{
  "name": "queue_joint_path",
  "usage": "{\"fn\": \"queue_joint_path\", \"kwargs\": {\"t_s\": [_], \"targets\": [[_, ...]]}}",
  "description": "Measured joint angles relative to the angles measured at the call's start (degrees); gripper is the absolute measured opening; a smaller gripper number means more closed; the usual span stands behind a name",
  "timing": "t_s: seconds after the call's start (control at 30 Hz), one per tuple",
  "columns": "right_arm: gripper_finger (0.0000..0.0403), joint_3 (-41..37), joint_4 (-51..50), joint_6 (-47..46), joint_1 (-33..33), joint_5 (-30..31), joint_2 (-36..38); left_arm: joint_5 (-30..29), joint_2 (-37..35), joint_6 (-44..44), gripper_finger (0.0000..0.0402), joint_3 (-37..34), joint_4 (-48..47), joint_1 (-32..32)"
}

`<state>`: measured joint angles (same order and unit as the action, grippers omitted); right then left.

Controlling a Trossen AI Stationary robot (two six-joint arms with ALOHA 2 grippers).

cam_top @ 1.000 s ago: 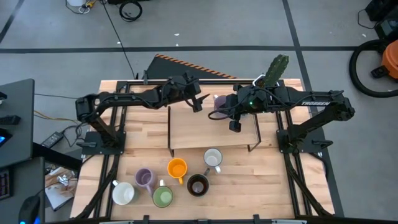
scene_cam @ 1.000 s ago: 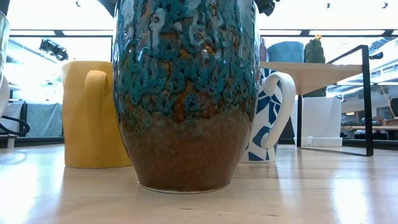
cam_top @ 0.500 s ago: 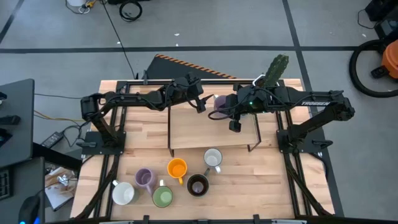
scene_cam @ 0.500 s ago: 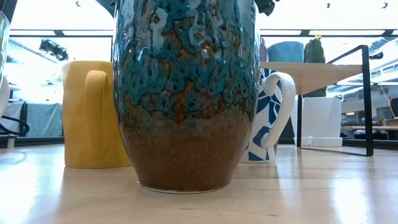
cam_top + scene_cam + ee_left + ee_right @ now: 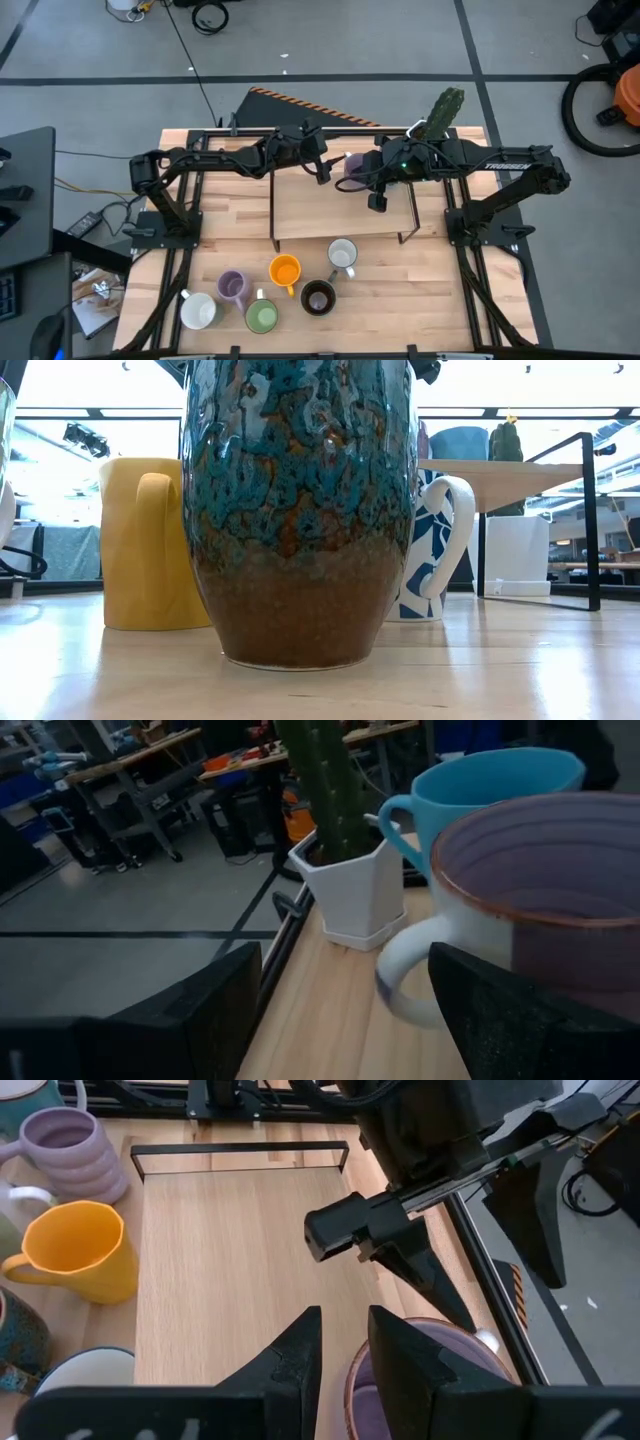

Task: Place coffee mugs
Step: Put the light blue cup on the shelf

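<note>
Right gripper, high view: right gripper point(image 5: 357, 172) over the back of the raised shelf point(image 5: 300, 215), pinching the lavender mug point(image 5: 351, 161).
Left gripper, high view: left gripper point(image 5: 325, 170) just beside that mug, jaws spread.
Table front, high view: white mug point(image 5: 198, 310), second lavender mug point(image 5: 232, 287), green mug point(image 5: 262, 317), orange mug point(image 5: 285, 270), brown mug point(image 5: 318, 297), grey mug point(image 5: 342, 254).
Low view: brown mug fills the foreground; blue mug point(image 5: 460, 442) on the shelf.
Left wrist view: fingers point(image 5: 200, 1010) wide apart, mug handle between them, nothing gripped; cactus pot point(image 5: 350, 890) beyond.
Right wrist view: fingers point(image 5: 298, 1352) clamp the mug's wall, one inside, one outside.
</note>
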<state>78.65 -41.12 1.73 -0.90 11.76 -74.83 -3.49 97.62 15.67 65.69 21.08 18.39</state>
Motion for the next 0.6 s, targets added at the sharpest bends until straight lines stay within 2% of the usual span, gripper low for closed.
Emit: {"fn": "queue_joint_path", "kwargs": {"t_s": [0.2, 0.4, 0.6], "targets": [[0.0091, 0.0, 0.16, 0.98, 0.0, -0.02, 2.44, -1.22, -4.74, -0.26, 0.0293, 0.09, -2.45, 1.15], [0.0091, -0.74, 0.05, 1.25, -0.01, -1.16, 5.13, 0.59, -12.24, -3.53, 0.0293, 0.03, -18.38, 0.17], [0.0091, -3.37, 0.79, 0.44, 0.02, -1.23, 5.77, 0.85, -19.28, -9.06, 0.0293, 0.04, -29.6, -2.75]]}}
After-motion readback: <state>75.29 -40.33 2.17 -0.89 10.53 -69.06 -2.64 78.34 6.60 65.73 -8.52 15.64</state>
